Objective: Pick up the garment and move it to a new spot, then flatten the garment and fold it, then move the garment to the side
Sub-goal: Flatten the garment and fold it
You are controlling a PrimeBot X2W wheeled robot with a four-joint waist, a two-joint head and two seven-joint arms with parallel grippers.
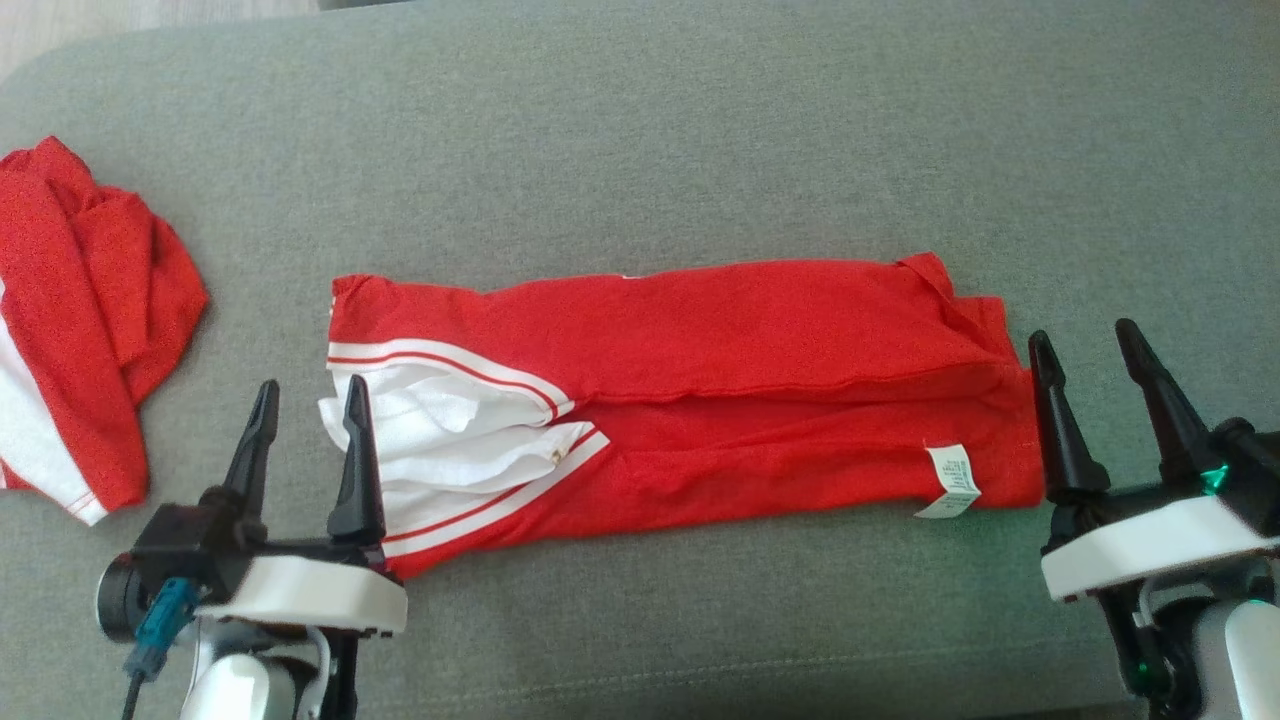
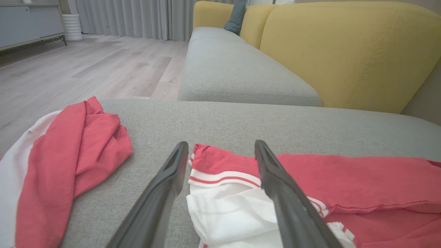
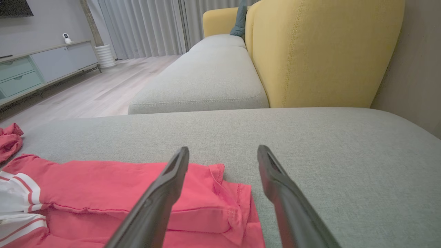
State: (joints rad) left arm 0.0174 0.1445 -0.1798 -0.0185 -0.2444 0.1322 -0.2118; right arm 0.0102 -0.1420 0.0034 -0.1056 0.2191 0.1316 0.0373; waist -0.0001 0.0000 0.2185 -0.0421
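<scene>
At 9 o'clock in the head view a second red pile [image 1: 80, 320] lies well apart on the sofa seat [image 1: 700, 130]. The left tool [image 1: 310, 395], at 7 o'clock, has its jaws spread and empty, one finger over the white-striped end of the garment [image 1: 740, 340]. The garment lies mid-seat as a long strip already folded lengthwise. At 4 o'clock the right tool [image 1: 1085, 335] is likewise wide and empty, just beside the hem end near the label [image 1: 952, 480]. The step in hand looks like the crosswise fold. Each tool should pinch all layers at its end, lift evenly, and carry one end over the other without dragging.
</scene>
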